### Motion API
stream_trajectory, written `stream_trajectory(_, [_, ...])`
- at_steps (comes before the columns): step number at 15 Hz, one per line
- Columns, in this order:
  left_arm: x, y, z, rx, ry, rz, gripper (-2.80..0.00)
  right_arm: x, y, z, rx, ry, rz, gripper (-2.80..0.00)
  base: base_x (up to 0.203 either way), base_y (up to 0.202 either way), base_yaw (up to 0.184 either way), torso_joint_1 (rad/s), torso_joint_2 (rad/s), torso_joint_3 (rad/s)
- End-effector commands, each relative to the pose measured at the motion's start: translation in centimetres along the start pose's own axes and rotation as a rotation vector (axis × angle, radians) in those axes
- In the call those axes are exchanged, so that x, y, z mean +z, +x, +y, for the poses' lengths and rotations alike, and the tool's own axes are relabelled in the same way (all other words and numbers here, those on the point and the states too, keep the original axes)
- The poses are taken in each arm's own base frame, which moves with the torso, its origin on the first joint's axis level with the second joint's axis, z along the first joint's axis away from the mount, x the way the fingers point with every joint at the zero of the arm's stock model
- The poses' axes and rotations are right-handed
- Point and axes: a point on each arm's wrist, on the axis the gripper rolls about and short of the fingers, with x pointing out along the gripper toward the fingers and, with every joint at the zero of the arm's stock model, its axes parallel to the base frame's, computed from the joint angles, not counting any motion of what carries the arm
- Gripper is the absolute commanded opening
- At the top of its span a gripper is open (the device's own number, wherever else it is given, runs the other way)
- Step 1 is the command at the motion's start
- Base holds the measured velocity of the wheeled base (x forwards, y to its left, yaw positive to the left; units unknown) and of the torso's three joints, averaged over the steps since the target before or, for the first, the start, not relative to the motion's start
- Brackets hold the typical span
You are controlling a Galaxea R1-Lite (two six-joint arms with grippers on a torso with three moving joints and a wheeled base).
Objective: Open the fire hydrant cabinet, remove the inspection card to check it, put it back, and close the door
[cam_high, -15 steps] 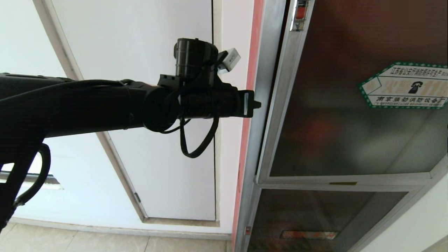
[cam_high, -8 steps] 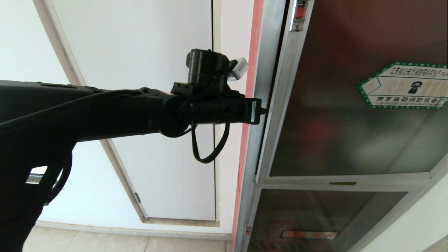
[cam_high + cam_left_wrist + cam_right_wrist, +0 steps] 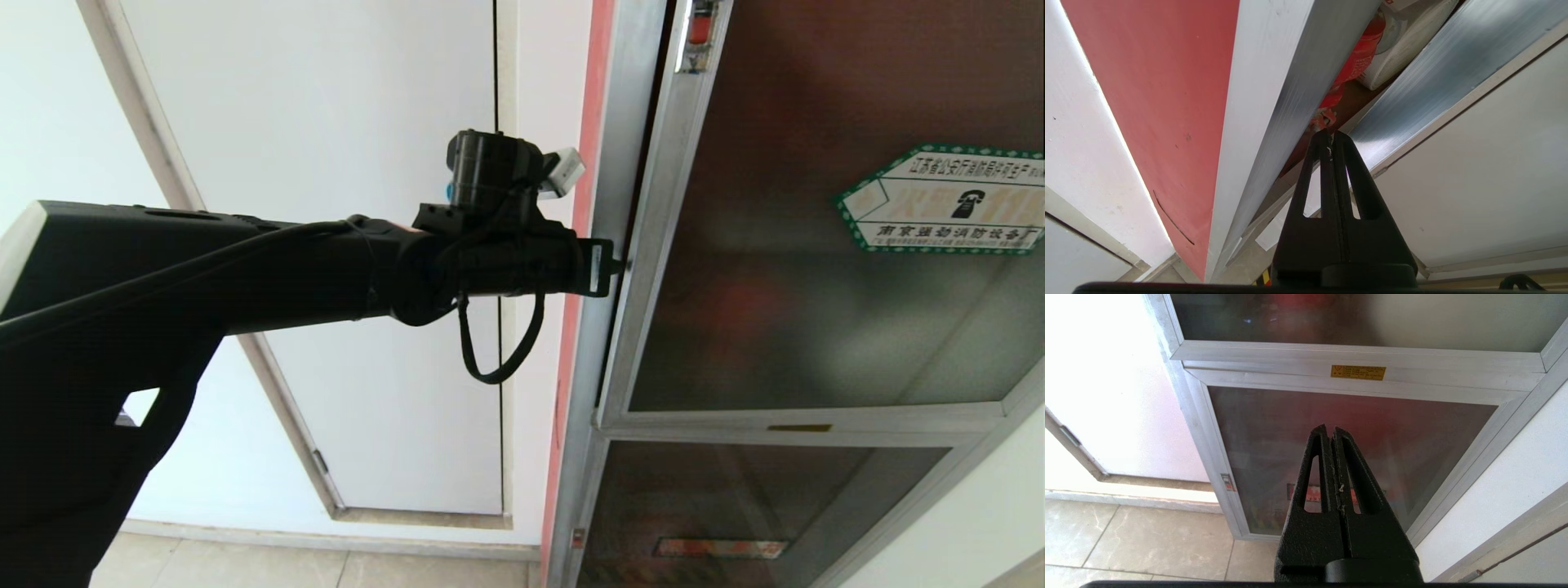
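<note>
The fire hydrant cabinet (image 3: pixel 611 147) has a silver frame, and its door (image 3: pixel 816 269) of dark tinted glass carries a green-edged hexagonal sticker (image 3: pixel 947 200). The door stands slightly ajar at its left edge. My left gripper (image 3: pixel 620 265) is shut and empty, its tip at the narrow gap between frame and door edge. In the left wrist view the left gripper (image 3: pixel 1331 133) points into that gap, where a red valve (image 3: pixel 1359 61) and white rolled hose (image 3: pixel 1408 32) show. The inspection card is out of view. My right gripper (image 3: pixel 1331 428) hangs shut, low before the lower panel.
A plain white panel door (image 3: pixel 367 245) fills the wall left of the cabinet, with a red strip (image 3: pixel 584 163) along the frame. Below the door is a smaller dark glass panel (image 3: pixel 1351 428) with a red label. Beige floor tiles (image 3: pixel 1126 539) lie beneath.
My left arm has reached to the right and sunk a little, bringing the shut gripper's tip from short of the frame up to the door's left edge. The right gripper has stayed still.
</note>
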Motion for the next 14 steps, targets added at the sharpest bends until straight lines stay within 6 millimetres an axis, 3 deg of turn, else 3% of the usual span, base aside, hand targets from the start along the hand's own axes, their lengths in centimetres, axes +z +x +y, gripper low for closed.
stream_trajectory(1, [-0.1, 0.2, 0.0, -0.003, -0.002, 0.002, -2.80, 0.0, 0.0, 0.0, 0.001, -0.001, -0.001, -2.80, 0.000, 0.000, 0.000, 0.000, 0.00, 0.000])
stream_trajectory(9, [-0.1, 0.8, 0.0, -0.011, -0.002, -0.004, -2.80, 0.0, 0.0, 0.0, 0.001, -0.001, -0.001, -2.80, 0.000, 0.000, 0.000, 0.000, 0.00, 0.000])
stream_trajectory(14, [-0.8, 0.6, -2.2, -0.046, -0.018, 0.029, -2.80, 0.0, 0.0, 0.0, 0.000, -0.001, -0.002, -2.80, 0.000, 0.000, 0.000, 0.000, 0.00, 0.000])
